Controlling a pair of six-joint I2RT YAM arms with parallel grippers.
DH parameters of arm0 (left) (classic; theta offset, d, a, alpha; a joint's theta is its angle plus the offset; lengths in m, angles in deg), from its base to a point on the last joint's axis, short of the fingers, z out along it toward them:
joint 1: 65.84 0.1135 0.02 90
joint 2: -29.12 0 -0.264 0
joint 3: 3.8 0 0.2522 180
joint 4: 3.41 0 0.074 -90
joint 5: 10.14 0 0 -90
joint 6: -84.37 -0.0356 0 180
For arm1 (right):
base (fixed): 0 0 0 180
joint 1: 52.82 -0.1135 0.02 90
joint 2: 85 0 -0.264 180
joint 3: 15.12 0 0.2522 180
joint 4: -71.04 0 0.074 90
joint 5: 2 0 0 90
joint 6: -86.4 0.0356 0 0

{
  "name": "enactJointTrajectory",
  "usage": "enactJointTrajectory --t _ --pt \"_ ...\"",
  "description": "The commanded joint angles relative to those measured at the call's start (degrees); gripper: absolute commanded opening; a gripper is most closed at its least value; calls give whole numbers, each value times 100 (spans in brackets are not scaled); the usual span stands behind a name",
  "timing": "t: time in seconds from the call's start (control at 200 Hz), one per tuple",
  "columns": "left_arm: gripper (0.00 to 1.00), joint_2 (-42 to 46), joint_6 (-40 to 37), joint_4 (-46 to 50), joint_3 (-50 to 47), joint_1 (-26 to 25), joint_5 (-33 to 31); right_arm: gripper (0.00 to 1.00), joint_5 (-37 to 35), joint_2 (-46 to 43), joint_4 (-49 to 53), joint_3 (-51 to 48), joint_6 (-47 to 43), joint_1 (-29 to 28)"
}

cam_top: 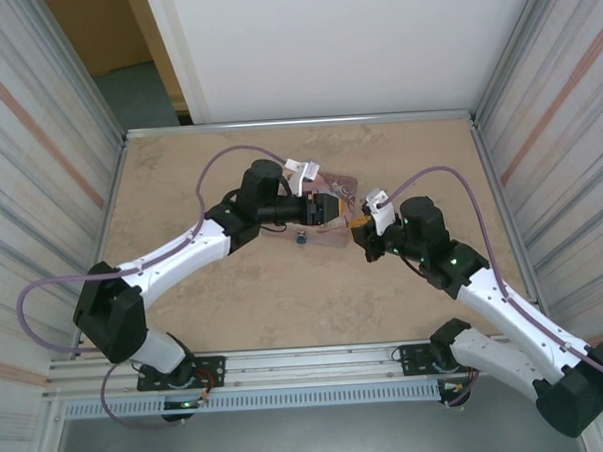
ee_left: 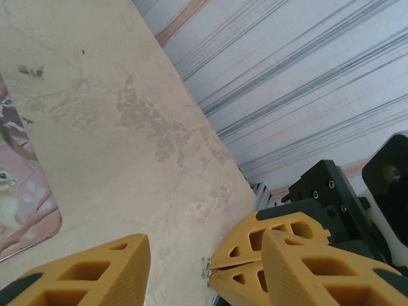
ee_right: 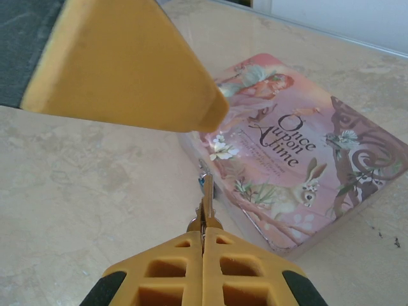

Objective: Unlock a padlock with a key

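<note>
Both arms meet over the middle of the table [cam_top: 236, 319], a touch toward its far edge, and the pink illustrated tin [ee_right: 306, 159] lies flat beneath them, lid up, with "Once Upon a Time" readable above a drawn rabbit. Look at the right gripper [ee_right: 203, 233]: its jaws are pressed tight together, and there's the key [ee_right: 207, 191] pinched between the tips, its thin shaft poking out ahead. It ends in mid-air, well above the tin. A small silvery bit shows beyond the key's tip, too small to identify. From the left wrist, the same key [ee_left: 207, 268] shows as a silvery speck at the tip of the right gripper's yellow fingers [ee_left: 255, 233]. Now the left gripper [ee_left: 205, 245]: its jaws stand apart at a middling gap with nothing clamped, and the right gripper's fingertips and the key sit inside that gap. Seen from the right wrist, one left finger [ee_right: 127, 64] hangs large above and to the left of the key, over the tin's corner. And the padlock [cam_top: 300, 238]? From above it is a blue speck on the table, just beside the tin's near edge, below the left gripper and apart from both sets of jaws. Its shackle is too tiny to judge.
</note>
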Motion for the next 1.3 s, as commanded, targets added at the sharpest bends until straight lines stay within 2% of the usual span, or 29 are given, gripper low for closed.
enactJointTrajectory --t 0.0,0.271,0.516,0.902,1.007,1.142,1.293 --pt "47 -123 177 -284 163 -55 202 0 -47 14 -175 279 -75 -58" --pt "39 -220 251 -355 175 -62 241 0 -86 31 -195 326 -66 -75" --pt "23 -310 384 -521 189 -74 390 0 -209 87 -247 316 -23 -83" --pt "5 -290 296 -431 229 -92 402 0 -444 116 -309 306 134 -59" --pt "0 -199 201 -373 197 -92 306 12 -342 108 -300 297 247 40" --pt "0 -25 56 -288 111 -74 157 33 19 73 -265 306 497 310" --pt "0 217 -138 -143 -57 59 132 52 1119 -2 -366 280 1049 950"
